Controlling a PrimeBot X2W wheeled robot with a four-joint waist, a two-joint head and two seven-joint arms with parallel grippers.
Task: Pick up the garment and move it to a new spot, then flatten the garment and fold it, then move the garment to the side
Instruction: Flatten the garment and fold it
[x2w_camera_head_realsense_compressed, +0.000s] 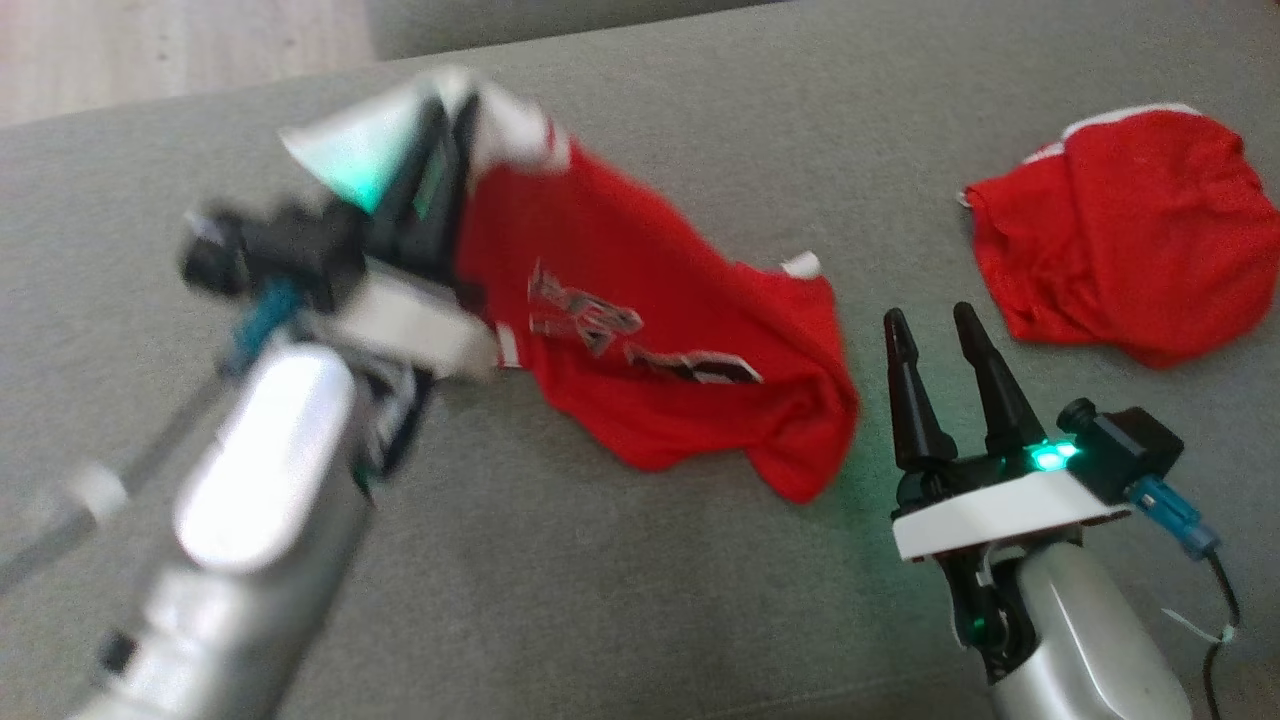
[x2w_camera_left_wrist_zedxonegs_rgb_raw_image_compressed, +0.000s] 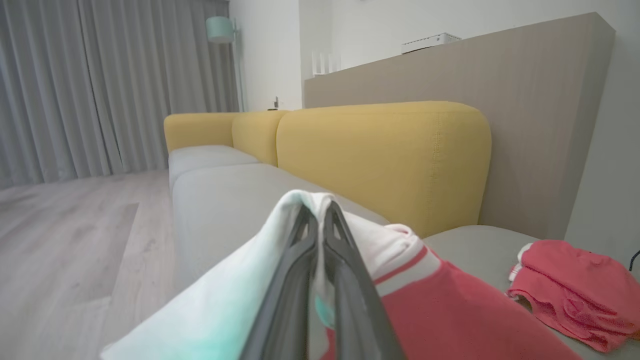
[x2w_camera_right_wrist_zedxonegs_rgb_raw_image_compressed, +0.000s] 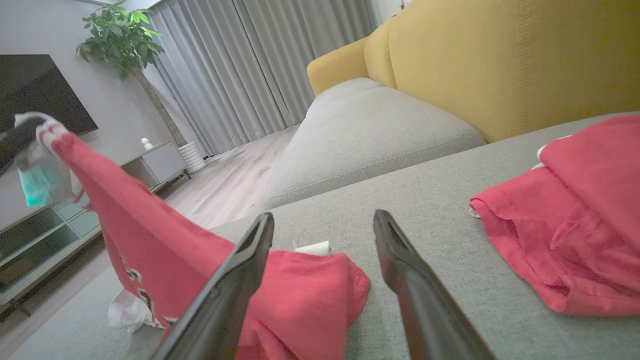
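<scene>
The left gripper (x2w_camera_head_realsense_compressed: 448, 115) is clamped tight on the white-trimmed edge of the red garment (x2w_camera_head_realsense_compressed: 600, 250). In the left wrist view its two dark fingers (x2w_camera_left_wrist_zedxonegs_rgb_raw_image_compressed: 292, 280) press together, with white cloth folded over and between their tips. That pinched end is held up off the grey sofa seat (x2w_camera_head_realsense_compressed: 700, 600). From there the cloth slopes down to the right, and its lower end lies bunched on the cushion. The head view is smeared around the left arm, so which part is gripped, perhaps a collar or a sleeve hem, is hard to tell. The right gripper (x2w_camera_head_realsense_compressed: 930, 318) has its fingers spread apart and holds nothing. It sits just right of the garment's resting end, with a strip of cushion showing between them. A second red garment (x2w_camera_head_realsense_compressed: 1120, 230) lies crumpled farther right on the same seat, well apart from the first.
</scene>
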